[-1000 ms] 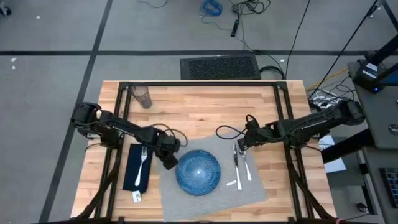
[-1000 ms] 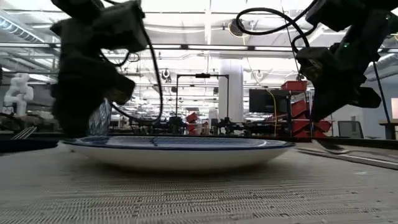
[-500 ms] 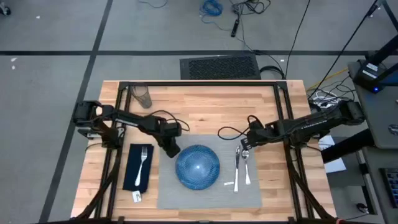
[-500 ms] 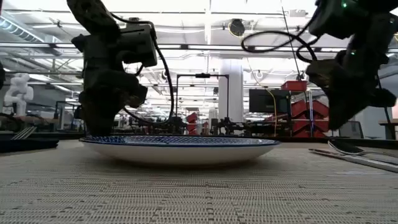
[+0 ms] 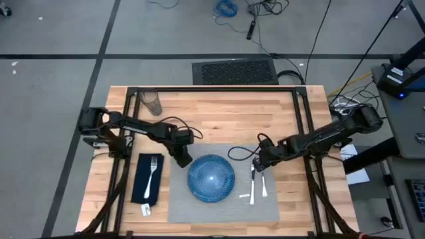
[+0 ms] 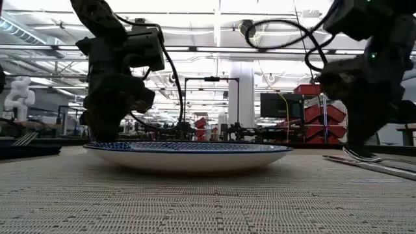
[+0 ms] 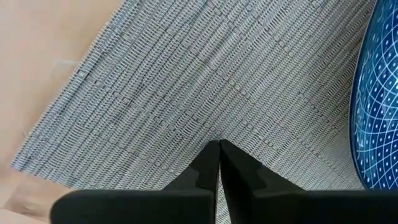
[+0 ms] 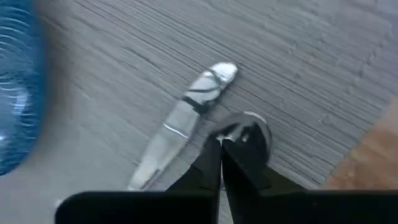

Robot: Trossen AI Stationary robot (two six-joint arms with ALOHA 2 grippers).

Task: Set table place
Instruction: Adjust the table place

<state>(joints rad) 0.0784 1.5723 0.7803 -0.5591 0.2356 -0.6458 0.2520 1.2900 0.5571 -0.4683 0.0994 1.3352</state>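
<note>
Placemat [image 5: 222,198] lay grey on the wooden surface [image 5: 219,119] in the high view, the blue plate [image 5: 211,179] on it. The left end effector [image 5: 183,160] sat at the plate's far-left rim, over the mat's corner; the right end effector [image 5: 259,165] was over the tops of the knife [image 5: 252,180] and spoon [image 5: 263,182], which lay right of the plate. The navy napkin [image 5: 141,178] lay left of the mat with the fork [image 5: 153,174] on it, and a clear glass [image 5: 152,102] stood near the far-left corner.

Low view: the plate [image 6: 188,155] sat on the mat [image 6: 195,201], a dark end effector at each side.

Left wrist view: the left end effector [image 7: 219,149] had its fingers pressed together, empty, over the mat [image 7: 186,93], beside the plate's edge [image 7: 379,106].

Right wrist view: the right end effector [image 8: 221,144] was likewise together, its tips at the spoon bowl [image 8: 249,132], with the knife blade [image 8: 186,118] just beside.
</note>
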